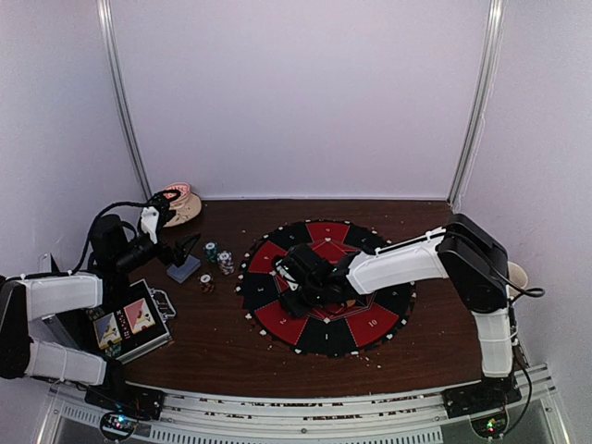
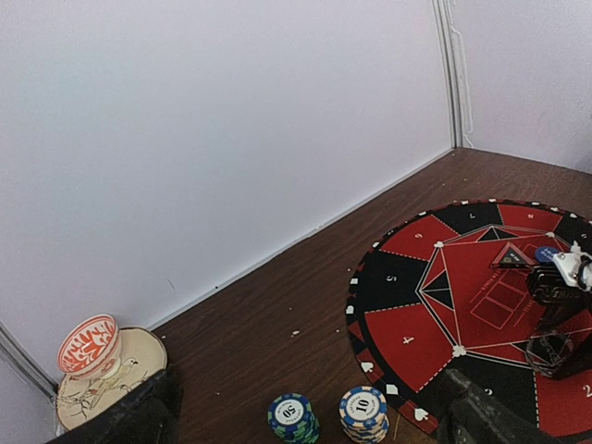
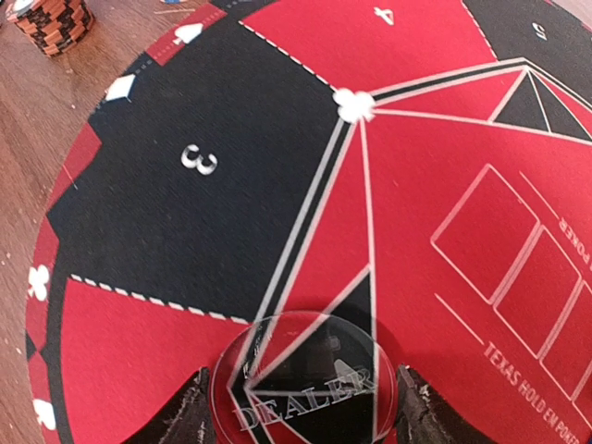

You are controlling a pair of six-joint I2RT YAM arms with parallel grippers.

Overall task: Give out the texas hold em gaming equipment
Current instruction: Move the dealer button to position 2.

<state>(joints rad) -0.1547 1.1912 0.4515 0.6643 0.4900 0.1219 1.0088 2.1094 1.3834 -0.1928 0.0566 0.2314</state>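
red-and-black felt mat fills the middle of the top view, the right gripper low over its left half by the wedge marked 3. chip stacks stand off the mat's left edge, just ahead of the left gripper, spread wide and empty. the clear dealer button lies flat between the right jaws, pinched at its rim, so the right arm is nearer.

left end effector: raised, jaws wide | right end effector: low, jaws clamped
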